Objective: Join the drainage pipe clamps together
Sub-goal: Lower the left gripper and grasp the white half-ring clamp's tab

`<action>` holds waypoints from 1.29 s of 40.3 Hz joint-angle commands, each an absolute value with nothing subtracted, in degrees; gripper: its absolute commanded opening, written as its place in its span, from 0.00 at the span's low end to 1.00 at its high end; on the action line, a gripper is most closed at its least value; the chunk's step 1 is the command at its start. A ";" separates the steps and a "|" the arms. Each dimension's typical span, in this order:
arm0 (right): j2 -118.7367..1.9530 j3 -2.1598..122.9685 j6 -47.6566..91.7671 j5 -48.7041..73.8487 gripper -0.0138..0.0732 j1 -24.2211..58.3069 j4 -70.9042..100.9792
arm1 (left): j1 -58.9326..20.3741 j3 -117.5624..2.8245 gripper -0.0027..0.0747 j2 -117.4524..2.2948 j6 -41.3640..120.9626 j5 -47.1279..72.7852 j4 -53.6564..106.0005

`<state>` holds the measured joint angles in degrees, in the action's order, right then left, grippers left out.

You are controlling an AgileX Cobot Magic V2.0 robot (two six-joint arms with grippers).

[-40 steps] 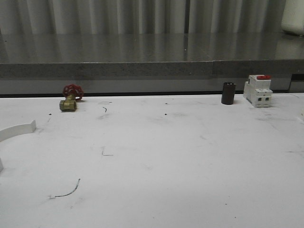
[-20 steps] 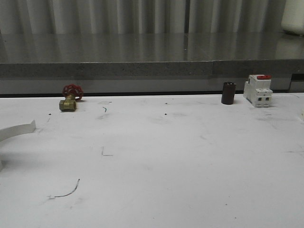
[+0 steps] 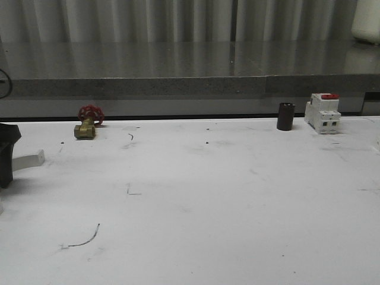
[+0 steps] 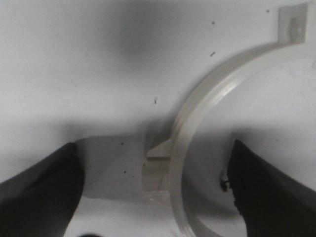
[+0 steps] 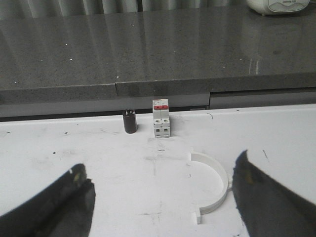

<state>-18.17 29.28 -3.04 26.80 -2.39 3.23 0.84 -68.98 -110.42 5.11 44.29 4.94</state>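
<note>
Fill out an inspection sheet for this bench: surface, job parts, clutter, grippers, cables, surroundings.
Surface: white table, scuffed, with dark marks and a thin curved stray line near the front.
Job's things: two white half-ring clamps lying apart; left clamp between the left gripper's fingers, right clamp lying flat ahead of the right gripper. Not joined.
Clutter: brass valve with red handwheel, black cylinder, white circuit breaker with red top, all along the far edge.
Grippers: left gripper open, straddling its clamp; right gripper open, holding nothing.
Cables: black cable loop at the left arm.
Surroundings: grey stone counter behind the table, pale curtain beyond.
</note>
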 commanded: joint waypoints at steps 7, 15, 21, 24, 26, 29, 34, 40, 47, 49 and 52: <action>-19.14 31.32 -2.79 22.71 0.84 -2.19 2.66 | 0.84 -70.47 0.63 -108.19 4.98 43.99 5.31; -19.14 31.32 -2.79 22.77 0.84 -2.19 2.66 | 0.84 -70.72 0.34 -108.19 4.98 44.97 5.31; -19.14 31.32 -2.79 22.77 0.84 -2.19 2.66 | 0.84 -72.69 0.12 -108.19 4.98 47.27 5.31; -19.14 31.32 -2.79 22.77 0.84 -2.19 2.66 | 0.74 -74.86 0.03 -108.19 4.98 50.37 5.31; -19.14 31.32 -2.79 22.77 0.84 -2.19 2.66 | 0.47 -76.31 0.01 -108.19 4.98 52.40 5.43; -19.14 31.32 -2.79 22.77 0.84 -2.19 2.66 | -0.09 -78.31 0.01 -108.19 4.98 54.76 5.62; -19.14 31.32 -2.79 22.77 0.84 -2.19 2.66 | -3.06 -81.82 0.01 -108.19 3.64 56.17 5.99; -19.14 31.32 -2.79 22.77 0.84 -2.19 2.66 | -8.64 -84.44 0.01 -108.19 -4.73 56.26 6.38; -19.14 31.32 -2.79 22.82 0.84 -2.19 2.66 | -16.93 -87.12 0.01 -108.27 -12.16 56.16 7.55; -19.14 31.32 -2.79 22.82 0.84 -2.19 2.66 | -19.23 -87.87 0.01 -108.84 -13.87 56.16 7.55; -19.14 31.32 -2.79 22.82 0.84 -2.19 2.66 | -22.06 -89.57 0.01 -110.35 -15.77 56.54 7.55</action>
<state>-18.17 29.28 -3.04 27.02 -2.39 3.23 -19.02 -86.59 -111.74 -12.41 56.53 6.61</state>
